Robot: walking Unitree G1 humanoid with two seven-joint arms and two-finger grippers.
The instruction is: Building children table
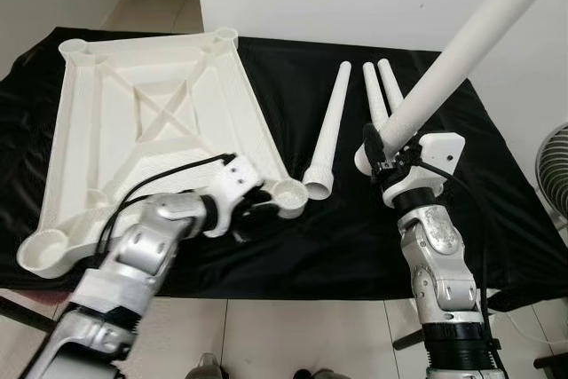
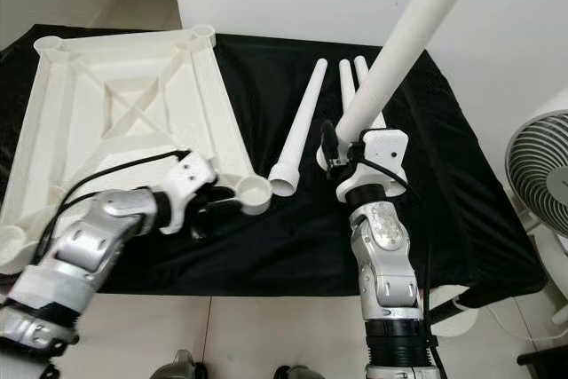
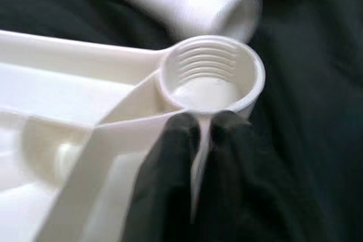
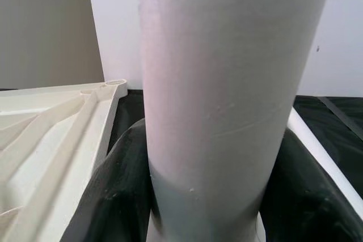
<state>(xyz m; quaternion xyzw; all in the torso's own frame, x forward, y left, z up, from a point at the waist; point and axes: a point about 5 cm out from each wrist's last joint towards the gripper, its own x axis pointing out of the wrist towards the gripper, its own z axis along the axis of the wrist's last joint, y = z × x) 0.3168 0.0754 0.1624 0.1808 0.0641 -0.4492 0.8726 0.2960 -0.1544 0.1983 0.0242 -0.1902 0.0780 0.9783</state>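
A white table top [image 1: 151,113] lies upside down on the black cloth, with a threaded socket [image 1: 290,197] at its near right corner. My left gripper [image 1: 251,213] is shut on the table top's edge rib just behind that socket [image 3: 211,77]. My right gripper [image 1: 380,153] is shut on a long white table leg [image 1: 461,51], held raised and tilted up to the right above the cloth. The leg [image 4: 227,83] sits between the black fingers [image 4: 119,196]. Three more white legs [image 1: 330,126] lie on the cloth, one between the arms and two behind my right gripper.
The black cloth [image 1: 337,237] covers a low surface whose front edge runs near my arms. A white wall stands behind. A fan [image 2: 537,161] is at the far right on the tiled floor.
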